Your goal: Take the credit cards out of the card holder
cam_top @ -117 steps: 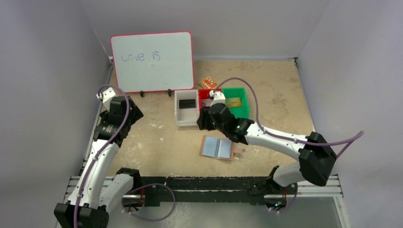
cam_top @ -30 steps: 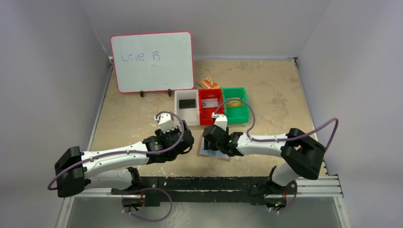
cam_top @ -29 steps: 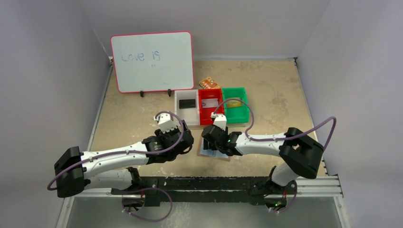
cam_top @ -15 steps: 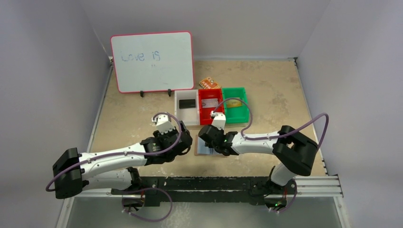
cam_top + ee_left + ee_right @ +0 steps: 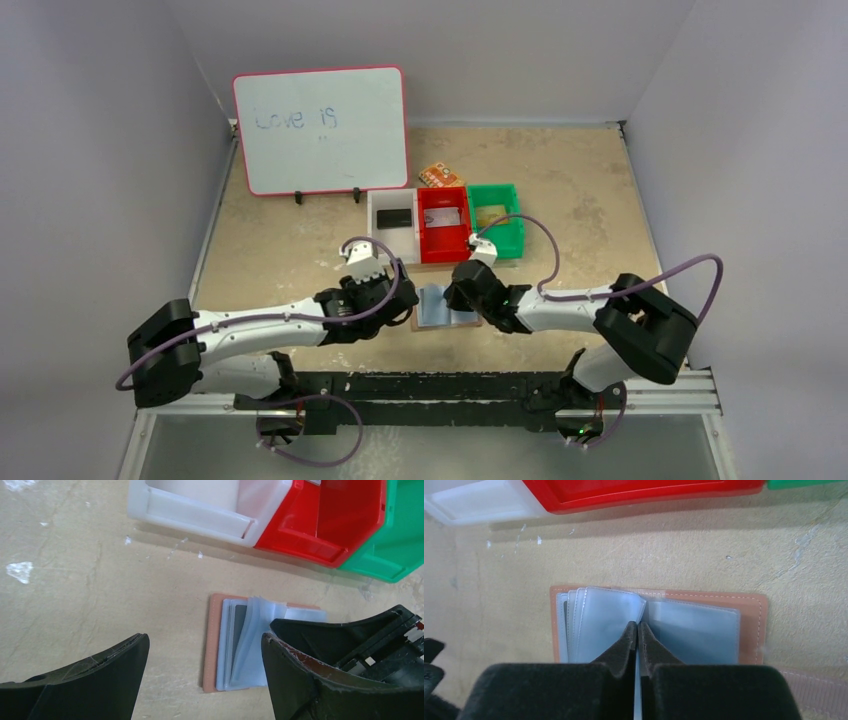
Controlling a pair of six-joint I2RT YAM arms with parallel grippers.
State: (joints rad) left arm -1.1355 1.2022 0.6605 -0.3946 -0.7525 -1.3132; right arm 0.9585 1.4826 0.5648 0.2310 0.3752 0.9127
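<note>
One card holder (image 5: 435,305): open flat on the surface (image 5: 290,260), just near of the red bin (image 5: 443,256), pale sleeves (image 5: 606,620) fanned up
Right hand (image 5: 638,625): fingers pressed together, tips at the holder's centre fold; sleeve pinched or not, can't tell
Left hand (image 5: 205,642): fingers wide apart, holding nothing, just left of the holder

The whiteboard (image 5: 322,150) leaning at the back wall carries blue handwriting reading "Love is".
</note>
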